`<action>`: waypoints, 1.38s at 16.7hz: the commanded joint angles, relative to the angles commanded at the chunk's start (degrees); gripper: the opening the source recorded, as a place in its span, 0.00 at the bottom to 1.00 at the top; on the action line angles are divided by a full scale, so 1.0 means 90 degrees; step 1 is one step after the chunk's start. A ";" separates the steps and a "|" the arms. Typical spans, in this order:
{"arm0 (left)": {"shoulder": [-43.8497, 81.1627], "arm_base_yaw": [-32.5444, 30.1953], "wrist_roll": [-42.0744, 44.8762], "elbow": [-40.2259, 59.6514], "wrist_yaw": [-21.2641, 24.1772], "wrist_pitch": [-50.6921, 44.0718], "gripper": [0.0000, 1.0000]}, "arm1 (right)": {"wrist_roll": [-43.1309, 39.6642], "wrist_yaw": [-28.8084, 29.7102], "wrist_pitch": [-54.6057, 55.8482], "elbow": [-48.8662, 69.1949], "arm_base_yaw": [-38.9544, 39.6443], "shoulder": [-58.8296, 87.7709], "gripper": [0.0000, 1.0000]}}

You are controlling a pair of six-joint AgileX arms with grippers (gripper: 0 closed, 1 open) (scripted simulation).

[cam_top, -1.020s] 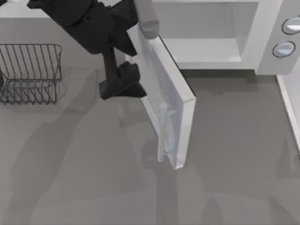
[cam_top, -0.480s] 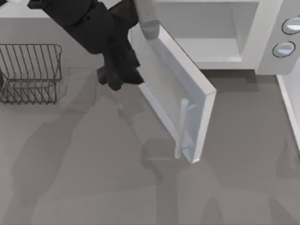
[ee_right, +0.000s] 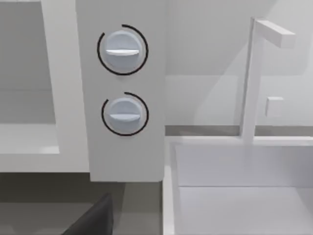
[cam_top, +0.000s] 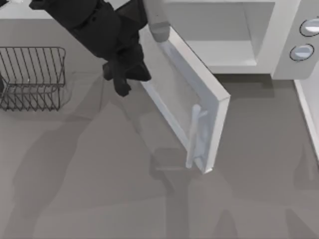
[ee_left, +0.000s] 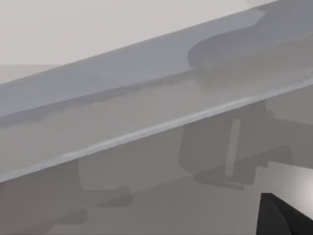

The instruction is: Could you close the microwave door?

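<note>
The white microwave (cam_top: 284, 30) stands at the table's back with its pale cavity showing. Its two grey knobs (ee_right: 122, 81) face the right wrist camera. The microwave door (cam_top: 174, 94) stands partly open, angled out from its hinge at the cavity's left, free edge towards the front. A pale bar handle (cam_top: 193, 134) sits near that edge. My left gripper (cam_top: 123, 79) hovers just left of the door's outer face, near the hinge end. Up close, the left wrist view looks along the door panel (ee_left: 122, 73). A dark finger (ee_right: 93, 220) of my right gripper shows below the knobs.
A dark wire rack (cam_top: 30, 77) stands at the left of the table. A white basin (ee_right: 234, 196) with a tall white faucet (ee_right: 249, 83) lies to the right of the microwave. Bare grey tabletop (cam_top: 99, 189) stretches in front of the door.
The door's free edge has swung right, towards the microwave front, then stopped. My left gripper has stayed roughly in place.
</note>
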 joint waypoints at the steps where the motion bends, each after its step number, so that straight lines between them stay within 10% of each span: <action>1: 0.0000 0.0000 0.0000 0.0000 0.0000 0.0000 0.00 | 0.0000 0.0000 0.0000 0.0000 0.0000 0.0000 1.00; 23: 0.0405 -0.0565 -0.0606 0.0508 -0.0201 0.0135 0.00 | 0.0000 0.0000 0.0000 0.0000 0.0000 0.0000 1.00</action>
